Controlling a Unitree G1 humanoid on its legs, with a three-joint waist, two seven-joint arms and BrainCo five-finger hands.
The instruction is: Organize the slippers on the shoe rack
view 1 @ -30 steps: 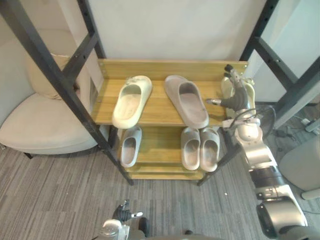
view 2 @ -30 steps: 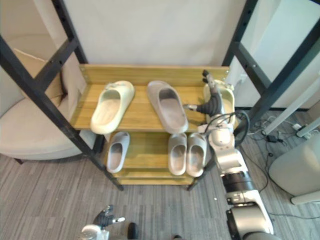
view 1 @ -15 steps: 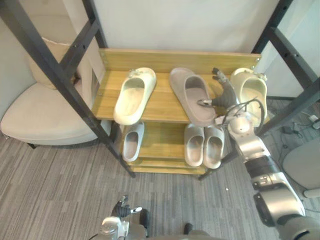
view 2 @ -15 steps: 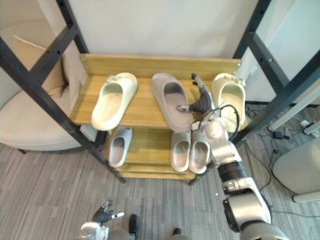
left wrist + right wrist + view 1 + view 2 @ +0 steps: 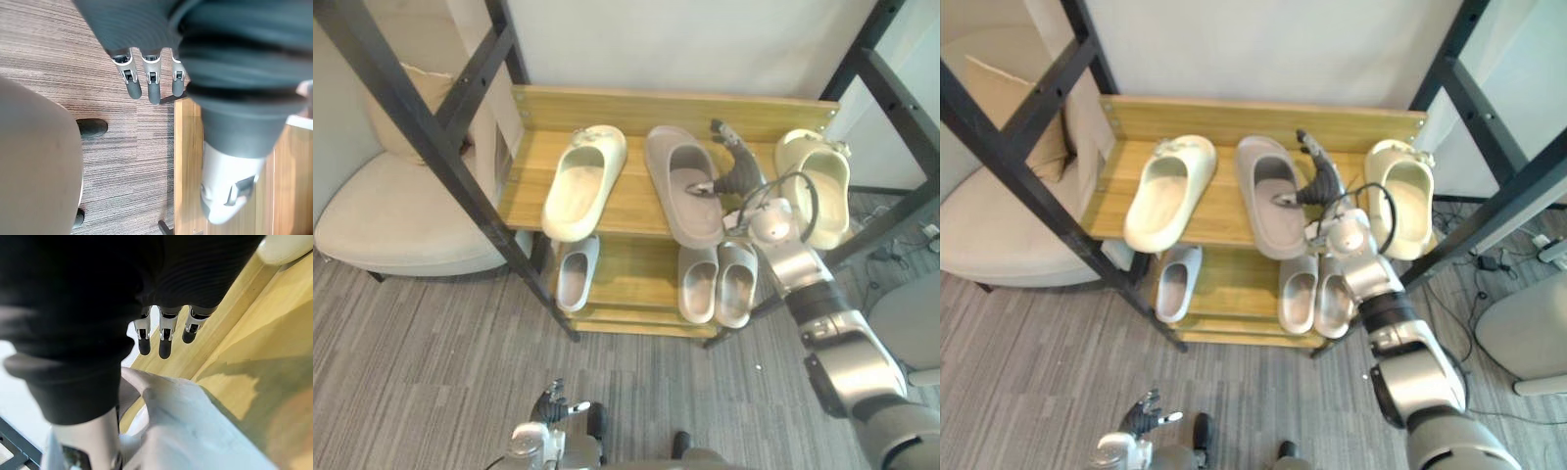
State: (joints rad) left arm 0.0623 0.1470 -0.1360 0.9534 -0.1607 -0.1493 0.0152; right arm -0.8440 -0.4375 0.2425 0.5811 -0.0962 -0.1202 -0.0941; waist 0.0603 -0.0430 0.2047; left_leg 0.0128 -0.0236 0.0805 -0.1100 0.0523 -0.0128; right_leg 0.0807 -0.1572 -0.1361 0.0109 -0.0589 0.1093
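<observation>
On the shoe rack (image 5: 631, 201), the grey slipper (image 5: 690, 211) lies under the thumb of the right hand (image 5: 736, 176), one cream slipper (image 5: 818, 191) just to the hand's right, its mate (image 5: 582, 186) left beyond the grey. Fingers straight, gripping nothing; pairing looks unfinished. The left hand (image 5: 553, 401) hangs relaxed.
</observation>
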